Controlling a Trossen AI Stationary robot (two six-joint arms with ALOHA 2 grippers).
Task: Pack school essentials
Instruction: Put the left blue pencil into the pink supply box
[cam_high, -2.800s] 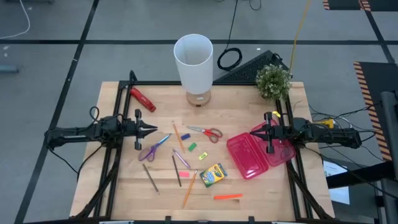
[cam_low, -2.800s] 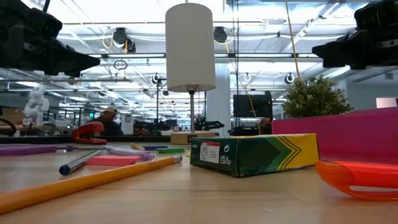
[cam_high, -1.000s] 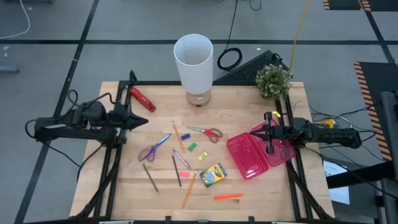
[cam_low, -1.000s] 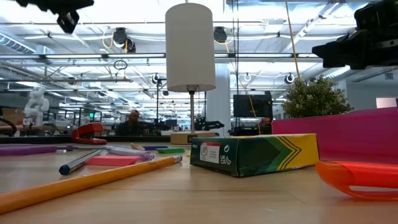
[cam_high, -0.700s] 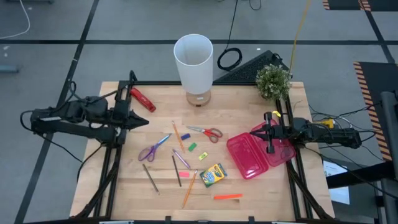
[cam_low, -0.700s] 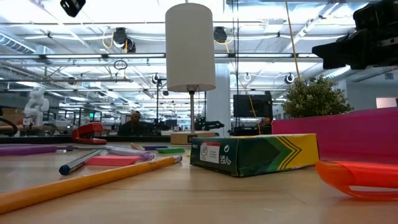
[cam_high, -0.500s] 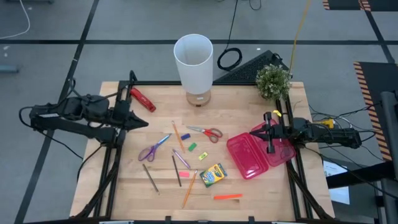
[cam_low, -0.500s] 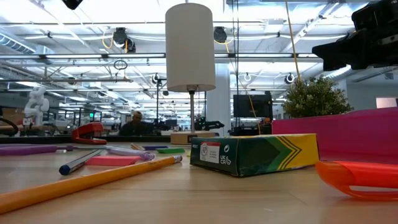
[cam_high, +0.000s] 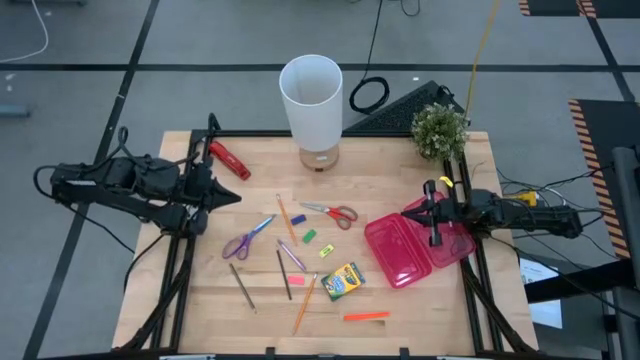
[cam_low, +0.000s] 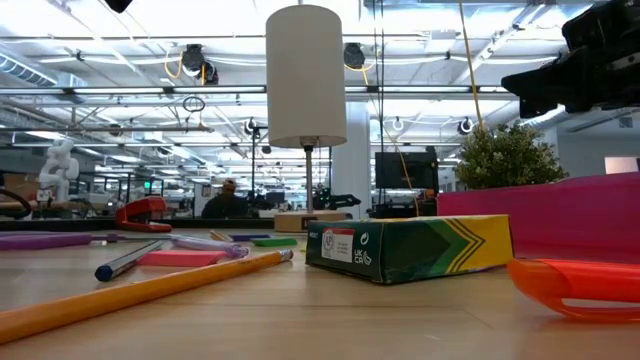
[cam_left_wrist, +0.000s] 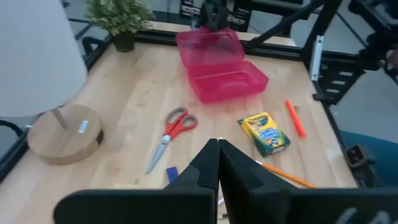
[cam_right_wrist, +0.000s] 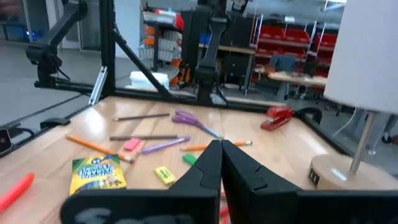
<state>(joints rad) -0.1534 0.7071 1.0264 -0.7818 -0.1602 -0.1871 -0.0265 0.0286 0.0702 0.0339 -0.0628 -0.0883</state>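
Presently, on a pale wooden tabletop (cam_high: 400, 310) framed in black rail:

- Left claw (cam_high: 232, 198): raised over the left edge, fingers pressed together to a point, holding nothing.
- Right claw (cam_high: 432, 214): over the right edge, above the pink case, fingers likewise clenched together and empty.
- Pink translucent plastic case (cam_high: 405, 246): hinged, lying open, right of centre.
- Crayon box (cam_high: 342, 281): flat cardboard, green and yellow, just left of the case.
- Orange marker (cam_high: 366, 316): smooth plastic barrel, near the front edge.
- Red-handled scissors (cam_high: 331, 212): metal blades, mid-tabletop.
- Purple-handled scissors (cam_high: 247, 238): left of centre, blades pointing toward the back right.
- Pencils (cam_high: 304, 302) and pens (cam_high: 241, 285): thin, scattered loosely between the two scissors and the front edge.
- Erasers, small blocks: blue (cam_high: 298, 219), green (cam_high: 310, 236), yellow (cam_high: 327, 251), pink (cam_high: 296, 280), clustered centrally.
- Red-and-black hand tool (cam_high: 229, 159): back left corner.
- Lamp (cam_high: 312, 98): white cylindrical shade, round wooden base, back centre.
- Potted plant (cam_high: 439, 130): small, leafy, back right.
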